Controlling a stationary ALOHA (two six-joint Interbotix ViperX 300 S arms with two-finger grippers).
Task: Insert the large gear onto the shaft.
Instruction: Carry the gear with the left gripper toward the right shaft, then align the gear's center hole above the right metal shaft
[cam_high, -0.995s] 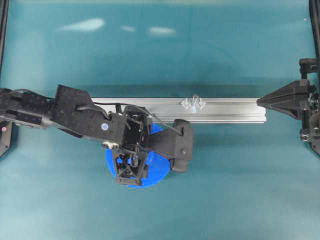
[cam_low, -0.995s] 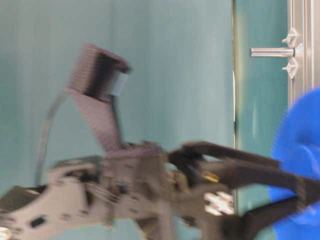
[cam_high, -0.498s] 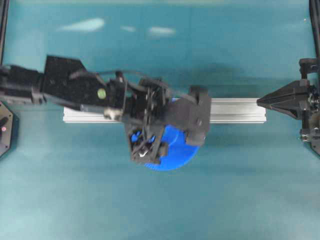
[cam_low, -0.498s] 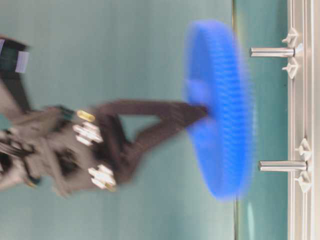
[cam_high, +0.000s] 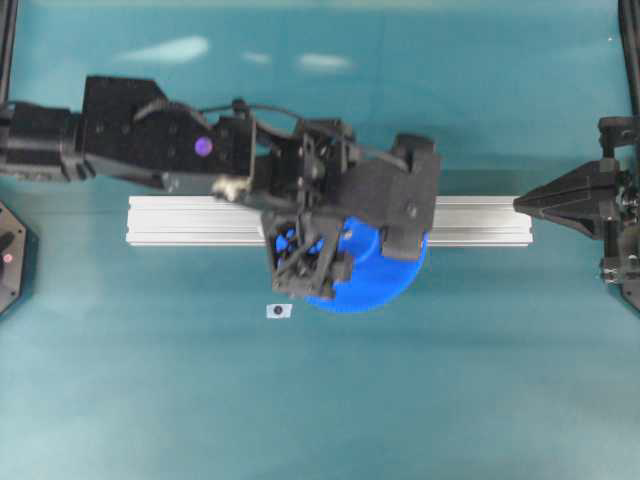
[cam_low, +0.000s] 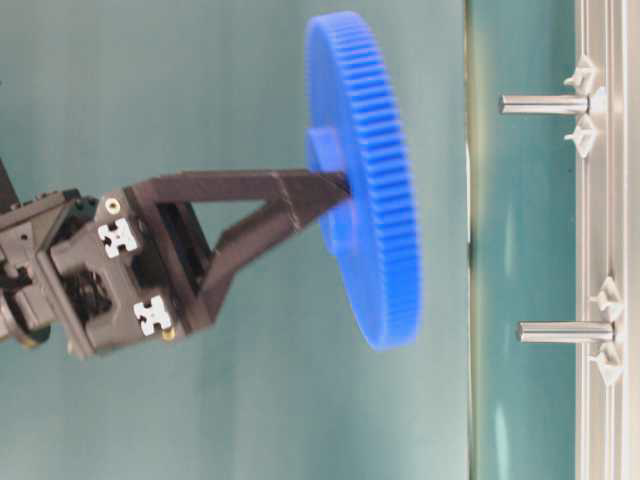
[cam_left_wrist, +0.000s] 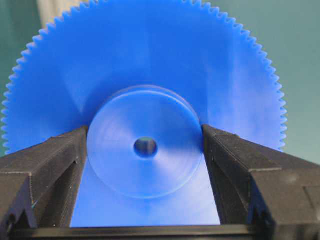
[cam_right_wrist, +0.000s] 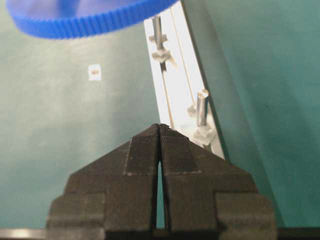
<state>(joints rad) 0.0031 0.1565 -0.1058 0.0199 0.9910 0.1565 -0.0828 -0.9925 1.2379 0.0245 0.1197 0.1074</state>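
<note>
The large gear (cam_left_wrist: 150, 65), a bright-blue toothed disc, hangs tilted in the air over the rail (cam_high: 190, 220). My left gripper (cam_left_wrist: 145, 129) is shut on its raised hub (cam_left_wrist: 145, 170), one black finger pressed against each side. In the table-level view, which is turned on its side, the gear (cam_low: 375, 200) floats a short way off the peg tips. The shaft (cam_low: 545, 104) stands upright between two clear diamond pieces, a little to one side of the hub's line. My right gripper (cam_right_wrist: 159, 125) is shut and empty at the rail's right end (cam_high: 520, 204), close to the shaft (cam_right_wrist: 201, 107).
A second, similar peg (cam_low: 565, 331) stands further along the aluminium rail, under the gear's far side (cam_right_wrist: 157, 30). A small white tag (cam_high: 279, 311) lies on the teal table in front of the rail. Black frame posts line both side edges.
My left arm has lifted the gear off the table and carried it back and to the right, over the rail. The white tag where the gear lay now shows. The right arm stayed still.
</note>
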